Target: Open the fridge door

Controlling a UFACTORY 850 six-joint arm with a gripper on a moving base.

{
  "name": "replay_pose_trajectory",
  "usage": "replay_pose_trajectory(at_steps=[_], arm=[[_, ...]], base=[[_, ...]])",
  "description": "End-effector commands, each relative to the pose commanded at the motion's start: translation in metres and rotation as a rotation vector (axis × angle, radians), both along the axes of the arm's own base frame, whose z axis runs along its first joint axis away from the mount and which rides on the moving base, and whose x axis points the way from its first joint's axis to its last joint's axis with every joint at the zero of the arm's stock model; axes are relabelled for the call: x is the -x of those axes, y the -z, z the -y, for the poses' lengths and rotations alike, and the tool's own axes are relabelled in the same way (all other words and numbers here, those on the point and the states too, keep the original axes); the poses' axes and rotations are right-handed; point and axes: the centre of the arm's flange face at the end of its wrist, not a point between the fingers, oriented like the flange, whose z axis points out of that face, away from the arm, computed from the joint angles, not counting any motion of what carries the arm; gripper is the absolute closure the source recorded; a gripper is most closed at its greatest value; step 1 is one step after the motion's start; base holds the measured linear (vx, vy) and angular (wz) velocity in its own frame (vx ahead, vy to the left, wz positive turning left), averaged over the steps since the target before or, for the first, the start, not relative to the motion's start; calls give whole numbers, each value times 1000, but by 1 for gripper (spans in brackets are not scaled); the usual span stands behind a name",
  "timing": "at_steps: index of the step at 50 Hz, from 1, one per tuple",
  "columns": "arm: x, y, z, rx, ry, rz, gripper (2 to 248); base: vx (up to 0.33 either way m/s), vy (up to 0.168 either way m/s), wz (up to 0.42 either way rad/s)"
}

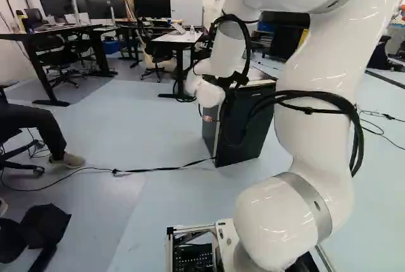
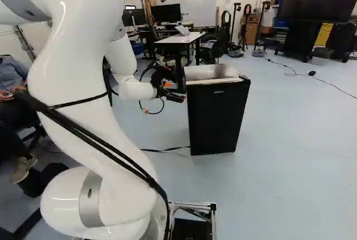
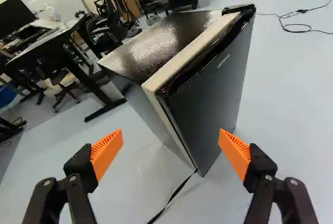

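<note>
Clearly, fridge: the black fridge [image 3: 148, 44] stands upright on the floor [image 2: 284, 156], straight ahead of the gripper [image 3: 170, 136] in the wrist view and apart from it; in the right base view it lies just to the right of the gripper.
Gripper: its fingers stand wide apart, the orange pads [image 3: 107, 152] facing each other with nothing gripped between them.
Door: the door [image 3: 213, 101] looks closed against the cabinet, its broad face turned towards the base in the right base view.
Long axis: the fridge is taller than it is wide, and its upright door edge [image 3: 179, 138] runs at a slant to the line joining the two fingers.
Top edge: a dark lip [image 3: 205, 57] runs along the head of the door, ahead of the gripper; it may serve as a handhold.
Near side: the cabinet's side wall [image 3: 151, 114] and the upright seam next to it face the gripper, so that seam seems the likelier place to work a finger in.
Hinge: which side it sits on cannot be told.
Arm: the white arm [image 2: 83, 84] probably needs to close the gap and line a fingertip up with the seam; pushing square on the door face would only press it shut.
</note>
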Motion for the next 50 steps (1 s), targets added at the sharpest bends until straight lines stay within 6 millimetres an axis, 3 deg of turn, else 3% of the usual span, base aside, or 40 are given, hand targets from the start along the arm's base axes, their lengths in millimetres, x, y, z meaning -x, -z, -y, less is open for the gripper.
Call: replay_pose_trajectory(at_steps=[30,50], arm=[[-33,41,-8,-34,139,-50,3],[-56,44,-11,-17,188,-5,3]], base=[[0,0,0],[0,0,0]])
